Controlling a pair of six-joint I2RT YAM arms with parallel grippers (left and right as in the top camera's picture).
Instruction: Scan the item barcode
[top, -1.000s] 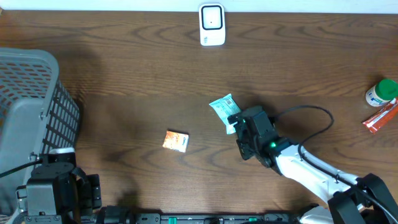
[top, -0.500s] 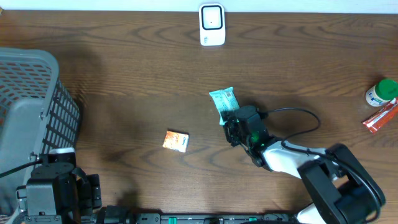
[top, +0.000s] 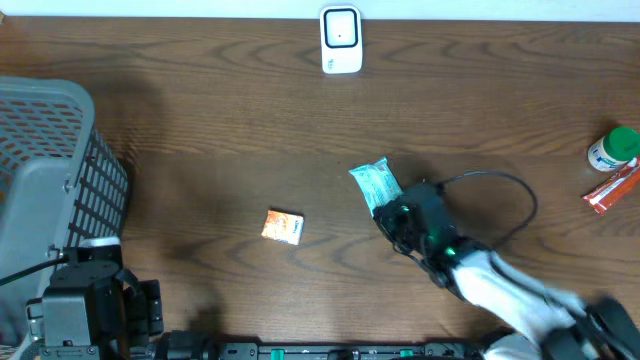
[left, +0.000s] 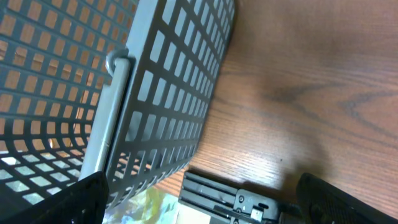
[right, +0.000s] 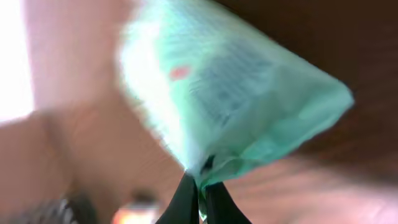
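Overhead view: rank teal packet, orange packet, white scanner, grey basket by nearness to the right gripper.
1. teal packet, held by right gripper
2. orange packet, to its left
3. white scanner, far edge
4. grey basket, far left

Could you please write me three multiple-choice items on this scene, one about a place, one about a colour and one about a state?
1. Where on the table does the white scanner stand?
A. at the middle of the far edge
B. at the near left corner
C. at the right edge

2. What colour is the packet in the right gripper?
A. orange
B. pale green
C. black

3. In what state is the right gripper?
A. wide open
B. shut on the packet
C. shut on nothing

Answers:
1 A, as the overhead view shows it at the top centre.
2 B, as the overhead and right wrist views both show it pale green.
3 B, as the right wrist view shows the fingertips pinched together on the packet's edge.
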